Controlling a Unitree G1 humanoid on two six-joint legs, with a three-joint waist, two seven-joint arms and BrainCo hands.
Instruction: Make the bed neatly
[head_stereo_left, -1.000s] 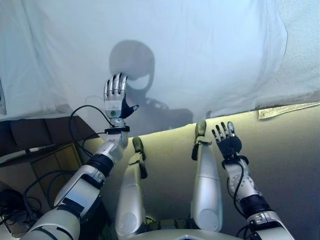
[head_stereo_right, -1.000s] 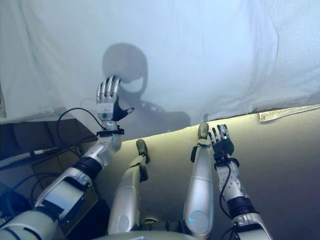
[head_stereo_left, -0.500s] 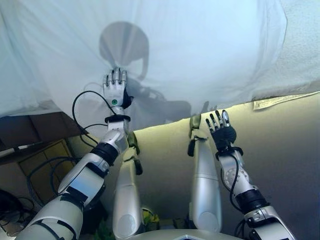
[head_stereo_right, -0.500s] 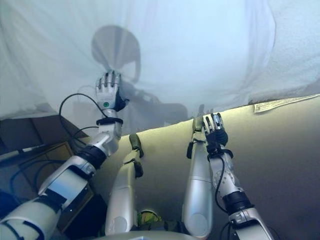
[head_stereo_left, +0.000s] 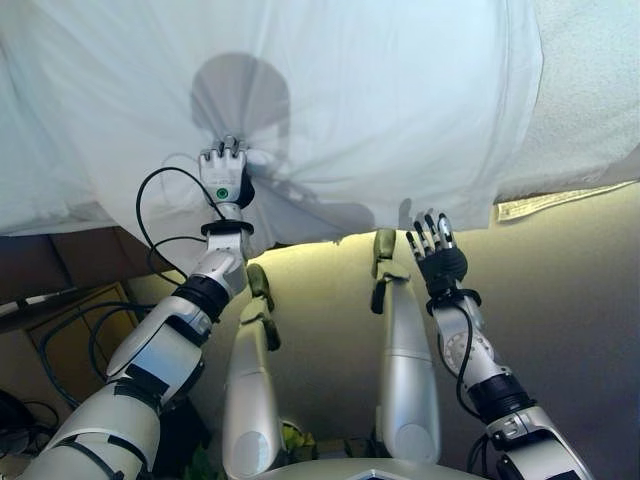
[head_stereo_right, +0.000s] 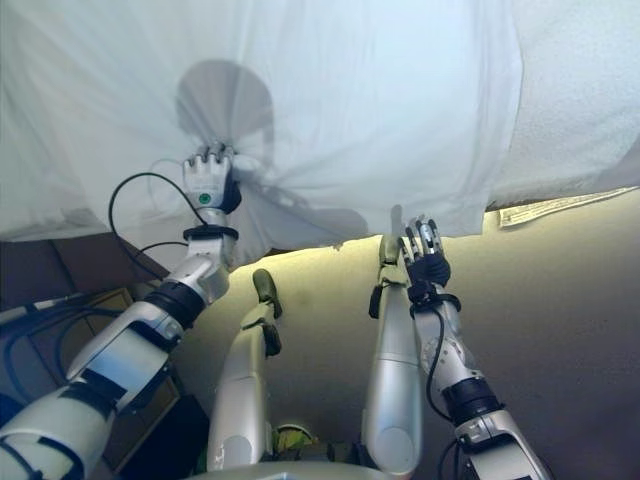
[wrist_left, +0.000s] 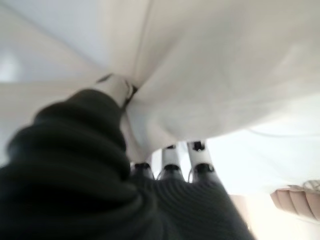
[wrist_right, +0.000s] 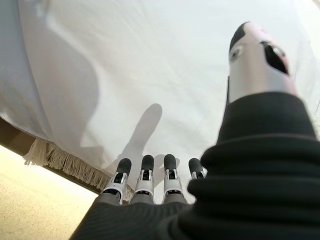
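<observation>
Now your left hand (head_stereo_left: 224, 174) pinching a bunched fold of white sheet (head_stereo_left: 380, 100), your right hand (head_stereo_left: 436, 258) spread wide, empty, just below sheet's hanging edge

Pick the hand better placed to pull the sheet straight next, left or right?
Left, probably. The left hand is already curled into the white sheet, with folds radiating from its grip. The right hand is open, fingers straight, just short of the sheet's hanging edge, holding nothing.

White sheet (head_stereo_left: 380, 110) drapes over the bed edge, bunched into folds.
</observation>
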